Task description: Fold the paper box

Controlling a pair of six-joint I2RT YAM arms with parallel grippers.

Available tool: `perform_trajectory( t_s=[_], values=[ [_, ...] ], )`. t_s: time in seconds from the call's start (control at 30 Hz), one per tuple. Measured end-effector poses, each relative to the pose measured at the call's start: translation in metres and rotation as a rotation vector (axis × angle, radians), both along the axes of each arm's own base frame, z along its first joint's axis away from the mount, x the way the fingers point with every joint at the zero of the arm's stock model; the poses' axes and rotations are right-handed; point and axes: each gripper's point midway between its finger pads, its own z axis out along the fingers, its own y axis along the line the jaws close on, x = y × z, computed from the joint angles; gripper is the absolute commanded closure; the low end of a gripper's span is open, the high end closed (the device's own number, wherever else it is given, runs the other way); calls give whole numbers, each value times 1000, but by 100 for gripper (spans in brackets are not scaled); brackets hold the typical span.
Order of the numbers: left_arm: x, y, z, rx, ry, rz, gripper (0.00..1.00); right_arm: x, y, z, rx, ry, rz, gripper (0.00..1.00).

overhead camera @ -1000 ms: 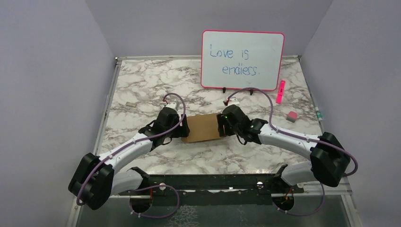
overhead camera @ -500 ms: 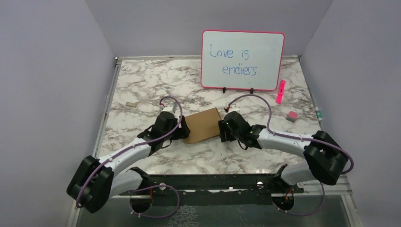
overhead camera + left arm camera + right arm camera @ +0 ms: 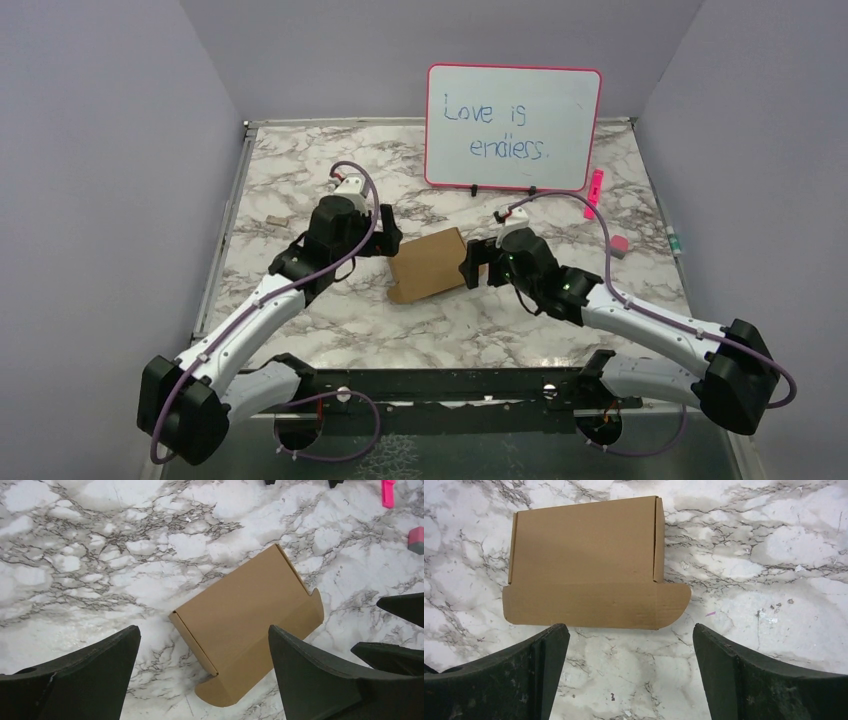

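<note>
The table (image 3: 300,170) has a white marble-patterned top with grey veining, closed in by plain lavender walls at the back and both sides. A pink-framed whiteboard (image 3: 513,127) stands at the far edge, with "Love is endless." handwritten on it in blue. A pink marker (image 3: 594,193) and a small pink eraser (image 3: 617,243) lie to the board's right. A tiny brown scrap (image 3: 276,219) lies at the left.

The paper box (image 3: 428,264) lies near the table's middle, turned at an angle, with one round-cornered flap spread flat on the marble. The left gripper (image 3: 202,630) hangs over it with its fingers wide apart, holding nothing. The right gripper (image 3: 629,627) is just beside the box, its fingers also spread and empty.
</note>
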Motion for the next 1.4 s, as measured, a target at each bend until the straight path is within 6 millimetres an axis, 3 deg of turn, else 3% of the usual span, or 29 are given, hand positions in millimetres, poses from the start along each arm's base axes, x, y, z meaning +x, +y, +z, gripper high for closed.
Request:
perform_trajectory(
  t_s=[0.2,0.37,0.53,0.73,0.87,1.13,1.27,1.4],
  values=[
    [38,4,-2,81,46,-38,1,-6,4,-8,82,63,-45,3],
    [64,-15,-9,123,113,-139,2,-11,1,-23,99,108,-78,8],
    [57,-14,-27,156,158,-168,5,-9,2,-29,70,99,-56,10],
    [72,-26,-40,176,198,-212,10,-14,4,-46,105,125,-52,17],
    [75,-31,-61,185,254,-243,12,-19,8,-54,113,134,-17,17],
    [69,-32,-95,212,342,-273,16,-19,20,-70,-21,62,195,16],
    [66,-34,-114,216,394,-289,18,-20,29,-66,-49,5,299,16],
    [68,-40,-115,196,400,-314,21,-28,45,-62,-98,-84,406,16]
  ],
)
